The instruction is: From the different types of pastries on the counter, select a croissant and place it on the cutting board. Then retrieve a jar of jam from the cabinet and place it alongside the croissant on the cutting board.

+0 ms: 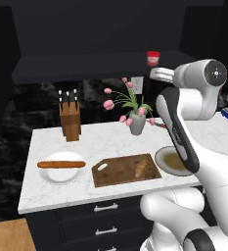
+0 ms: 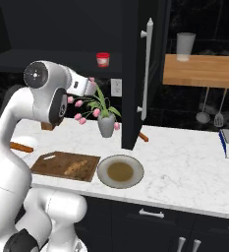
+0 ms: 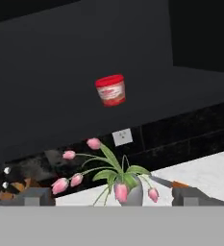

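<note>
The hand (image 3: 111,196), its fingertips spread wide and empty, points over the tulip vase (image 3: 128,190) at the jar of jam (image 3: 110,90) upright on the cabinet (image 3: 46,96) shelf. Likely rigid, smooth, light (possibly glass): pinch its sides below the lid.

Open air lies between the hand (image 3: 111,197) and the jar of jam (image 3: 110,90); tulips (image 3: 108,175) crowd the space below.

I see a matt brown wooden cutting board (image 1: 126,169) on the white marble-patterned counter (image 1: 105,137), a matt black cabinet (image 1: 101,34), and my glossy white arm (image 1: 181,132).
</note>
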Tool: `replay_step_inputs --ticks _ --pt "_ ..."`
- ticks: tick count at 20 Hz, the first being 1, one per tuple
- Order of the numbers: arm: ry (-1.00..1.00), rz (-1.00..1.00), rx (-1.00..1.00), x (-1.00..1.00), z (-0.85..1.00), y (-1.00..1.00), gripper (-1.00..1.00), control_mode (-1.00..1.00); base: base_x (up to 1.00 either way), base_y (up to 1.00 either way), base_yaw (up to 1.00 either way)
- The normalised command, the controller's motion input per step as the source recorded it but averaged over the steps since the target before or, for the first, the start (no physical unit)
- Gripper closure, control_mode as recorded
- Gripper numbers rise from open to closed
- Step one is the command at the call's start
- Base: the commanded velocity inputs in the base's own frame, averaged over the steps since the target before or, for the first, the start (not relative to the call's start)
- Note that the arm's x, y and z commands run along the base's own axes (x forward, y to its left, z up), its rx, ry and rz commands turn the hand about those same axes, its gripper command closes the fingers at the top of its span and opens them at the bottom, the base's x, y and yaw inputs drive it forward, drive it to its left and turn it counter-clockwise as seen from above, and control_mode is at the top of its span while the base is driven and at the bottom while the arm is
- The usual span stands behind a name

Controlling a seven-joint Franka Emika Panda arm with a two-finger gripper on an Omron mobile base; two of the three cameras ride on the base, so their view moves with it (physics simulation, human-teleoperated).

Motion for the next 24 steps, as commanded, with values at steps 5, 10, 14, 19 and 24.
replay_step_inputs --ticks 5,10,14,19,24 --pt "-0.24 -0.14 -0.01 -0.05 0.82 0.13 -1.00 -1.00 0.00 0.00 0.00" --pt "-0.21 -0.06 -0.16 -0.02 0.06 0.38 -1.00 -1.00 0.00 0.00 0.00" --pt "0.01 -0.15 -0.11 0.28 -0.07 -0.39 -1.00 -1.00 0.00 0.00 0.00" --pt "0.01 -0.29 -0.01 0.30 0.43 -0.72 -1.00 -1.00 0.00 0.00 0.00" --pt "0.00 -0.26 0.01 0.03 0.02 0.79 -1.00 -1.00 0.00 0.00 0.00"
